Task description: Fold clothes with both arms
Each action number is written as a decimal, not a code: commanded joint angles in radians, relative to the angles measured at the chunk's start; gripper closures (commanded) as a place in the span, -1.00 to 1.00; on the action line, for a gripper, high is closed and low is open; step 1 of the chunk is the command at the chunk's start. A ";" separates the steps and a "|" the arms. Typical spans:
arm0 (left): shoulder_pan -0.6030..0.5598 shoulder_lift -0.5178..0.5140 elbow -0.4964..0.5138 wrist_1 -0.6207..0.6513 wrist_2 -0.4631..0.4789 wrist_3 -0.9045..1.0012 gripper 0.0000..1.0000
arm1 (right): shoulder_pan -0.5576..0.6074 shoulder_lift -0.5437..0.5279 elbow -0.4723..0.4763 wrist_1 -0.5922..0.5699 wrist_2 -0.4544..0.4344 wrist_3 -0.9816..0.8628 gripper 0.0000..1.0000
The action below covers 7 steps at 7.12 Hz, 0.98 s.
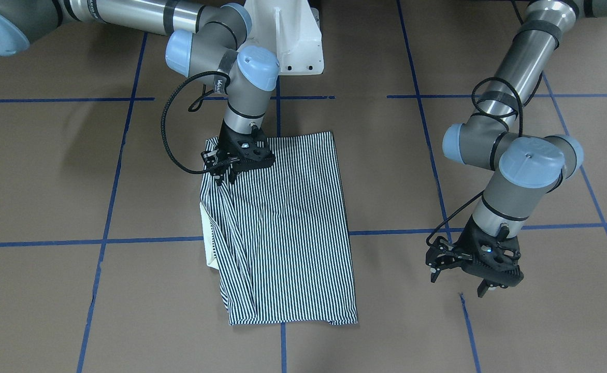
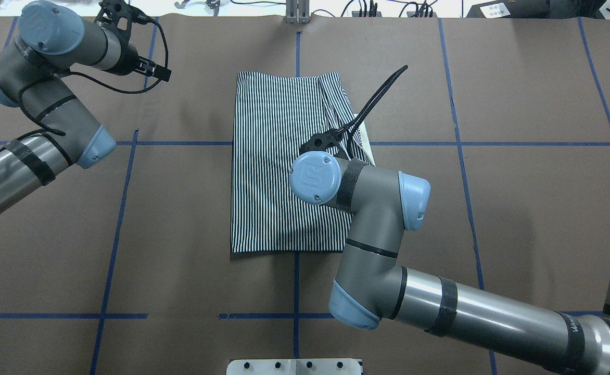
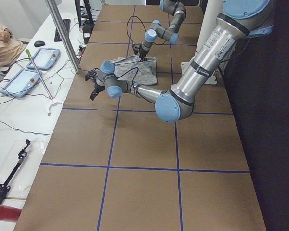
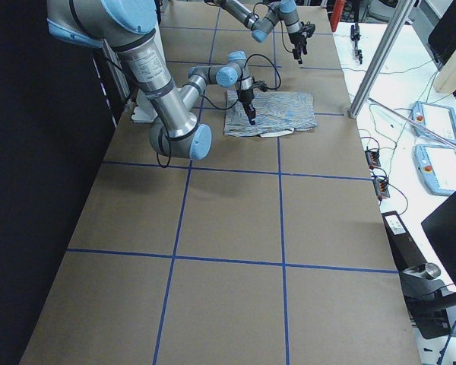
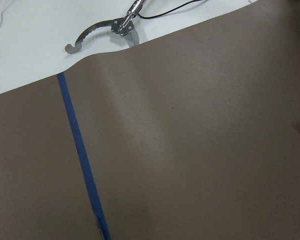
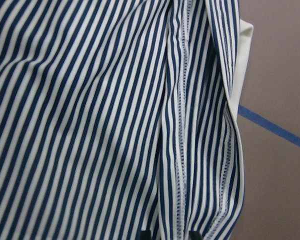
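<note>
Brown table (image 1: 49,181); polo shirt (image 1: 283,223) fold pinched between right gripper (image 1: 224,178) fingers (image 6: 195,235)

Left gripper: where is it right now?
Front-facing view, right side: the left gripper hangs open over the table, near a blue tape line and well apart from the striped shirt at centre.

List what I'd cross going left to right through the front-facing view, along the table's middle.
Black cable loop → striped polo shirt → left pincer. The right pincer overlaps the shirt, so I leave it unplaced.
</note>
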 commanded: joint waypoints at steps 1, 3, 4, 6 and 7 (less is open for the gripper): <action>-0.002 -0.001 0.000 0.000 0.000 0.000 -1.00 | -0.002 -0.009 -0.008 -0.001 -0.005 -0.004 0.19; 0.000 0.000 0.001 0.000 0.000 0.000 -1.00 | -0.002 -0.011 -0.006 -0.001 -0.008 -0.004 0.58; 0.000 -0.001 0.000 0.000 0.000 0.000 -1.00 | 0.000 -0.011 -0.006 -0.001 -0.013 -0.005 0.94; 0.000 -0.001 0.002 0.000 0.000 0.000 -1.00 | 0.012 -0.014 0.000 -0.001 -0.014 -0.017 1.00; 0.000 -0.001 0.002 0.000 0.000 0.000 -1.00 | 0.012 -0.024 0.007 -0.001 -0.014 -0.016 1.00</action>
